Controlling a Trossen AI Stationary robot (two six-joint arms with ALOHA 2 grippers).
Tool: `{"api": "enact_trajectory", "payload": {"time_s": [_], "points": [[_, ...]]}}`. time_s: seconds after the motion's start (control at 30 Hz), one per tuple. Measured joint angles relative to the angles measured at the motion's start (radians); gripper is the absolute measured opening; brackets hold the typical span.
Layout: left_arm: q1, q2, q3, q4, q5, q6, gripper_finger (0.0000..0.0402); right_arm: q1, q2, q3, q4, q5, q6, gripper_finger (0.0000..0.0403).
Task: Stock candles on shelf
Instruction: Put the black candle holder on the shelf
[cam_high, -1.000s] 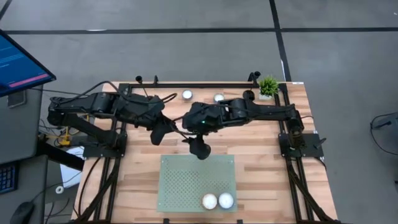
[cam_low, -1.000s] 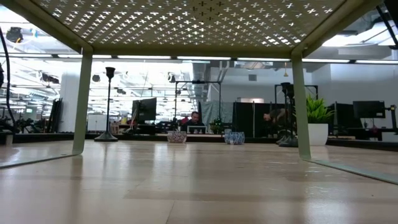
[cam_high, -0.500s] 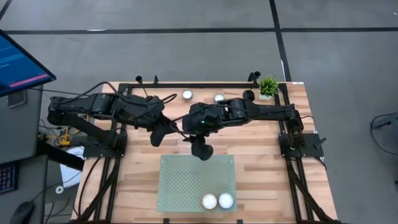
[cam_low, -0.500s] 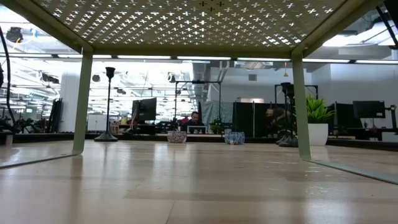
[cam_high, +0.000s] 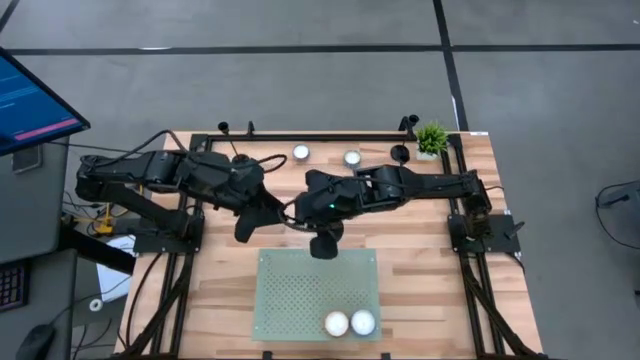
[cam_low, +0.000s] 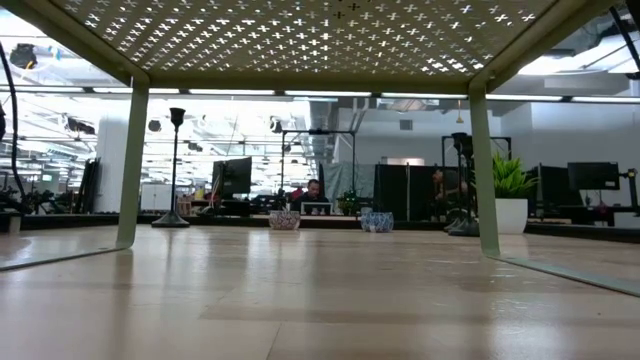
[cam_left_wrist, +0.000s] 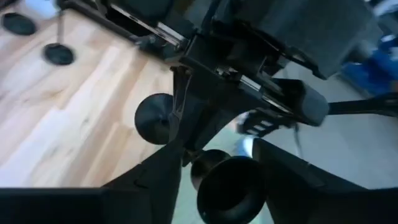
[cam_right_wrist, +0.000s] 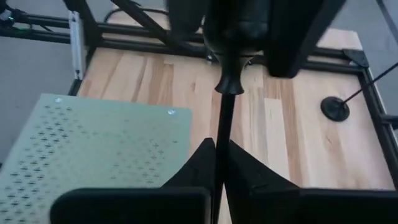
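Note:
Two white candles (cam_high: 336, 323) (cam_high: 362, 322) stand on the pale green perforated shelf (cam_high: 300, 290) near its front edge. Two more (cam_high: 301, 153) (cam_high: 352, 157) stand on the wood at the table's far edge. Above the table's middle, a black candlestick (cam_right_wrist: 227, 81) with a thin stem spans both grippers, and its round end (cam_high: 325, 243) shows under my right hand. My right gripper (cam_right_wrist: 217, 146) (cam_high: 297, 213) is shut on the stem. My left gripper (cam_left_wrist: 217, 155) (cam_high: 248, 225) is open, its fingers on either side of the candlestick's cone-shaped end (cam_left_wrist: 229, 186). My right gripper pinches the candlestick's thin stem (cam_right_wrist: 222, 127) between its two fingers, below the cone. The fingers point toward the table's left, slanting down, and lie along the stem. The candlestick is lifted clear of the table. My left gripper: I cannot tell whether its fingers touch the cone.
Other black candlesticks (cam_high: 222, 127) (cam_high: 250, 125) (cam_high: 410, 120) (cam_high: 400, 152) stand along the far rail, next to a small potted plant (cam_high: 432, 138). The low view looks out from under the shelf (cam_low: 320, 40), between its legs (cam_low: 133, 165) (cam_low: 484, 170).
My right arm has swung slightly toward the table's near edge, with the candlestick staying lifted. My left gripper has drawn back a little toward the table's left and near side.

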Motion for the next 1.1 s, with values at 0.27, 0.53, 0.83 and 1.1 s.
{"api": "enact_trajectory", "payload": {"time_s": [0.27,0.53,0.83,1.1], "points": [[0.001,-0.061,0.0,0.061,0.056,-0.008,0.0239,0.075,-0.059,0.0,-0.001,0.151,0.021,0.0003],[0.001,-0.16,0.0,0.151,0.06,0.036,0.0239,0.171,-0.043,0.001,0.267,0.244,-0.011,0.0001],[0.001,-0.268,0.0,0.207,0.026,0.106,0.0227,0.271,0.068,0.0,0.585,0.273,-0.077,0.0001],[0.001,-0.277,0.0,0.264,0.026,0.136,0.0222,0.33,0.086,-0.027,0.715,0.347,-0.068,0.0]]}}
